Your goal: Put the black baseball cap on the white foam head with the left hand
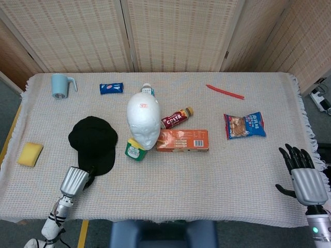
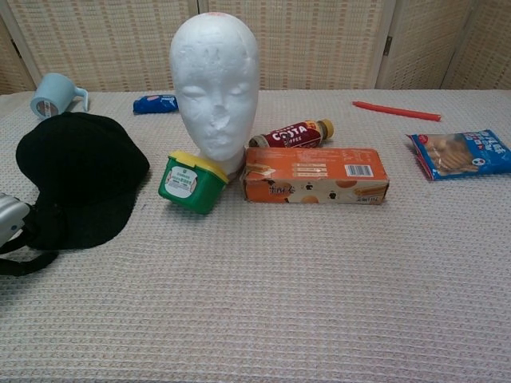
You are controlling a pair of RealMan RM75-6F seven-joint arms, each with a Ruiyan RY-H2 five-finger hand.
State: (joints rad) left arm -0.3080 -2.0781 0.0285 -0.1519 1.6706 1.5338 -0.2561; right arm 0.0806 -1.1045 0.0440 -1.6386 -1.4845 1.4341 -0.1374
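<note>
Silver-backed hands [image 1: 74,181], black fingers [image 1: 295,156]
</note>
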